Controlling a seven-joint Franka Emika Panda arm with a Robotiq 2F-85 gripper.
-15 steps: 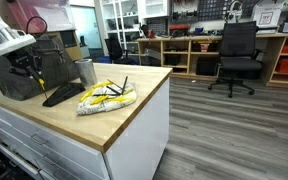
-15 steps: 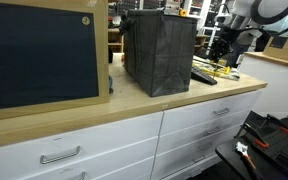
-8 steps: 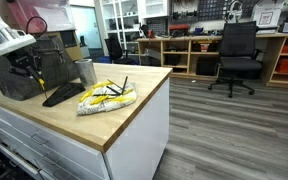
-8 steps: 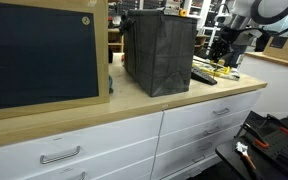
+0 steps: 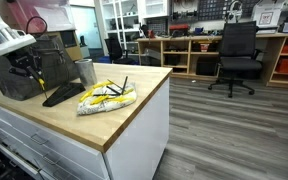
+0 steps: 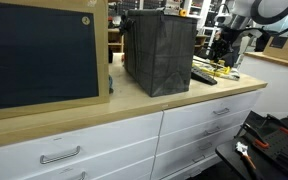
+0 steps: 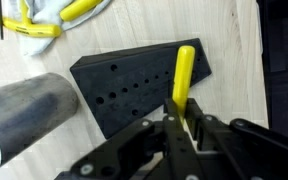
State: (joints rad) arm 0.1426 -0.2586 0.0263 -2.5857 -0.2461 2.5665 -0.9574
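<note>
My gripper (image 7: 184, 118) is shut on a yellow stick (image 7: 184, 75), pinched between its two black fingers. The stick points down over a black slab with rows of holes (image 7: 124, 85), close to its right end. In an exterior view the gripper (image 5: 29, 65) hangs above the wooden counter with the yellow stick (image 5: 39, 80) below it, its tip at the slab (image 5: 62, 94). The gripper (image 6: 224, 45) also shows far off behind a black box (image 6: 159, 50). I cannot tell whether the tip sits in a hole.
A grey metal cup (image 7: 29, 105) stands beside the slab, also seen as the cup (image 5: 85, 71). A white cloth with yellow tools (image 5: 107, 97) lies nearer the counter's edge. The black box (image 5: 19, 70) stands behind the gripper. An office chair (image 5: 236, 55) is across the floor.
</note>
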